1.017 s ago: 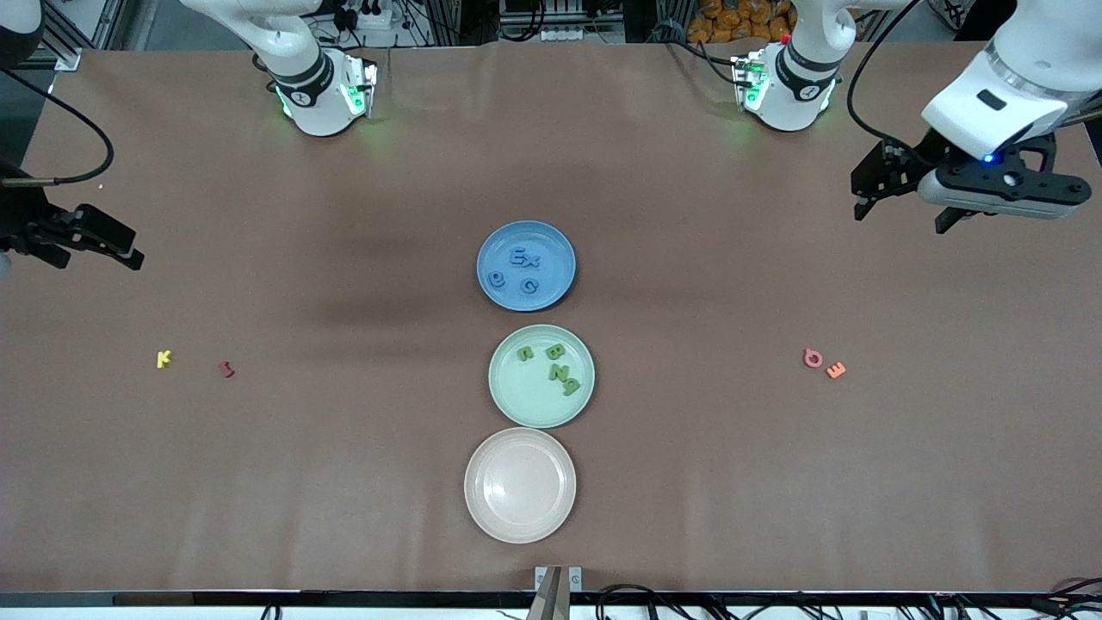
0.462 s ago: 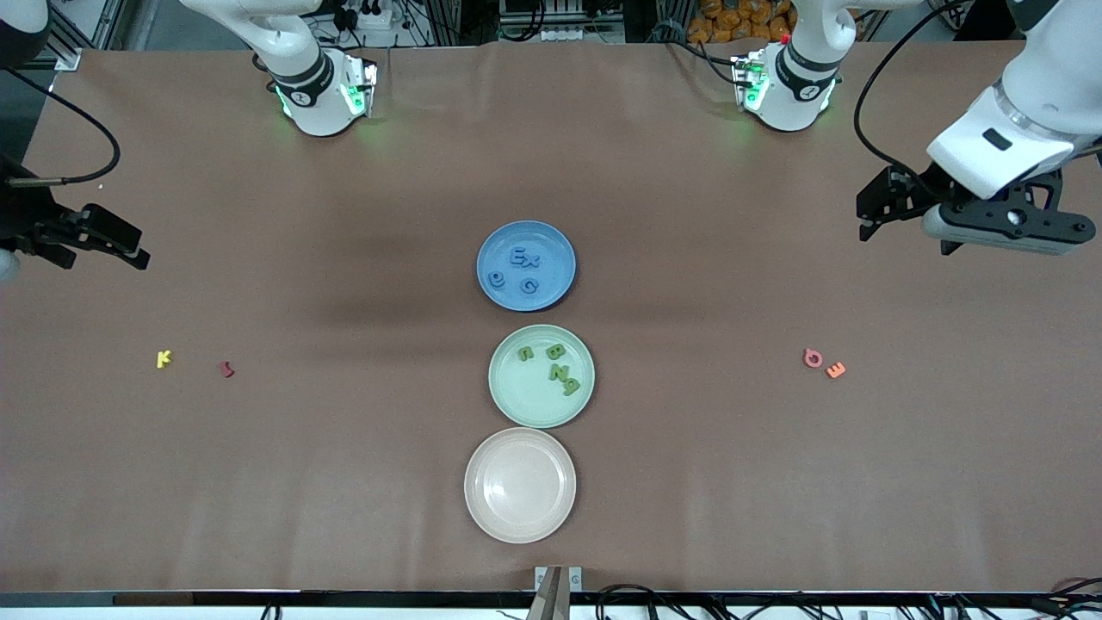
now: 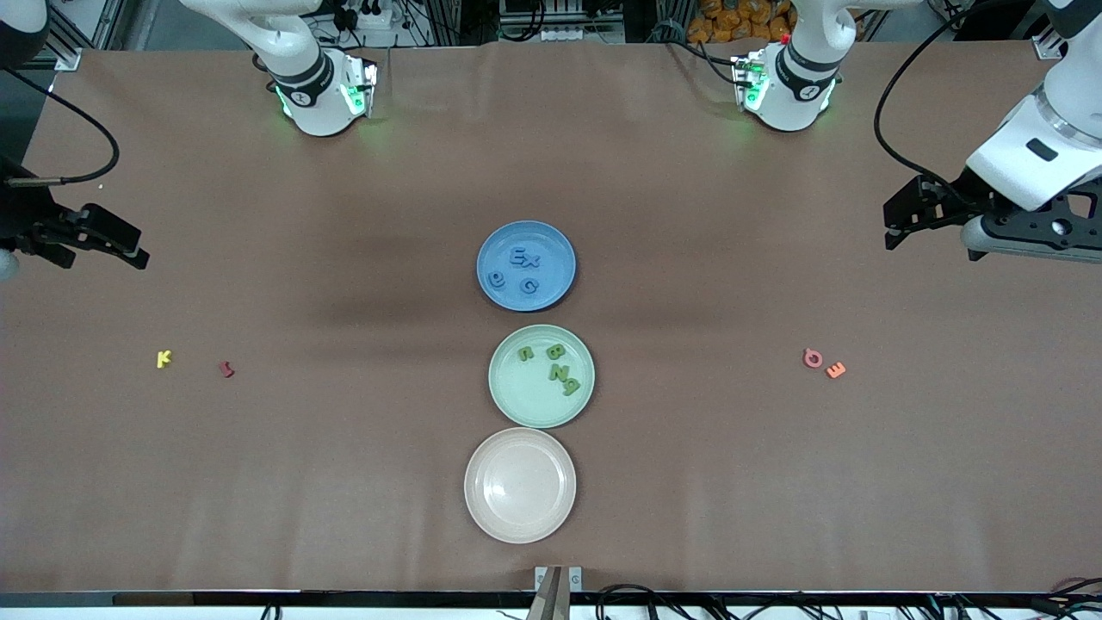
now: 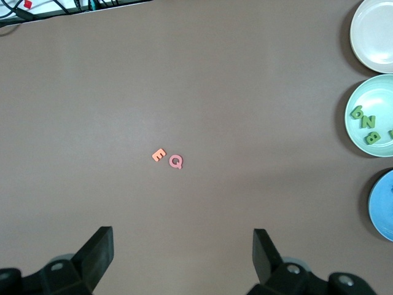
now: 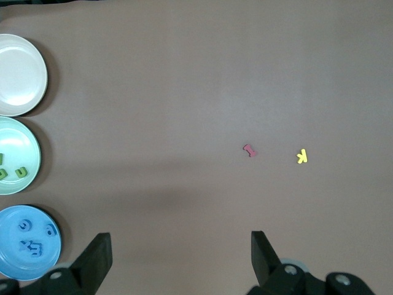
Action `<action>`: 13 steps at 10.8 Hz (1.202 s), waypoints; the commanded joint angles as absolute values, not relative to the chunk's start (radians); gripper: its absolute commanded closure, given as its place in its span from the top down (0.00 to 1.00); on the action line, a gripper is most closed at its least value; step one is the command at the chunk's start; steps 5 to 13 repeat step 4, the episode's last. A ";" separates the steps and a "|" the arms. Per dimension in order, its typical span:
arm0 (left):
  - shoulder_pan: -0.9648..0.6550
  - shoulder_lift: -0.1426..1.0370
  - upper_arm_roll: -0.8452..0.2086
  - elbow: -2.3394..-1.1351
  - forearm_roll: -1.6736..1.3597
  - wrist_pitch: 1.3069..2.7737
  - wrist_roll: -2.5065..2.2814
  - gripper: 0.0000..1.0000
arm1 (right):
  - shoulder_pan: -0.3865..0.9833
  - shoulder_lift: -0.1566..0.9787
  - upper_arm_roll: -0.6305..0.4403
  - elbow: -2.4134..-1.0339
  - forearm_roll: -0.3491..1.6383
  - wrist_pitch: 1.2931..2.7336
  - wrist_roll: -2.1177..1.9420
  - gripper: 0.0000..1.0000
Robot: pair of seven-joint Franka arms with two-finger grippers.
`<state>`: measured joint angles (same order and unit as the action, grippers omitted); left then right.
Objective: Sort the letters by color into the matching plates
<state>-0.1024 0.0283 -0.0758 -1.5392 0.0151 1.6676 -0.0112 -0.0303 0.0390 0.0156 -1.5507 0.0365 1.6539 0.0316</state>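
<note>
The blue plate (image 3: 551, 250) holds several blue letters (image 3: 523, 257). Beside it, nearer the front camera, the mint green plate (image 3: 519, 393) holds several green letters (image 3: 560, 372). A yellow letter (image 3: 164, 359) and a dark red letter (image 3: 226, 368) lie loose toward the right arm's end. A pink letter (image 3: 813, 357) and an orange letter (image 3: 835, 370) lie toward the left arm's end. My left gripper (image 3: 895, 231) hangs open and empty over bare table near its end (image 4: 184, 246). My right gripper (image 3: 133, 252) hangs open and empty at the other end (image 5: 181, 246).
A beige-pink plate (image 3: 520, 485) with nothing in it stands nearest the front camera, in line with the two other plates. Both arm bases (image 3: 323, 86) stand along the table's edge farthest from that camera. Cables hang near each wrist.
The left arm has swung out toward its end of the table, its gripper still open. The right gripper has barely shifted. No letter has moved.
</note>
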 commanded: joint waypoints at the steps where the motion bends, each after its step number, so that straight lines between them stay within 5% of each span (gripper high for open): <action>1: -0.106 0.038 -0.074 -1.508 0.023 1.641 -0.028 1.00 | -0.029 0.057 0.014 -1.516 0.035 1.629 0.032 1.00; 13: -0.110 0.037 -0.075 -1.508 0.006 1.641 -0.028 1.00 | -0.029 0.057 0.015 -1.516 0.041 1.625 0.031 1.00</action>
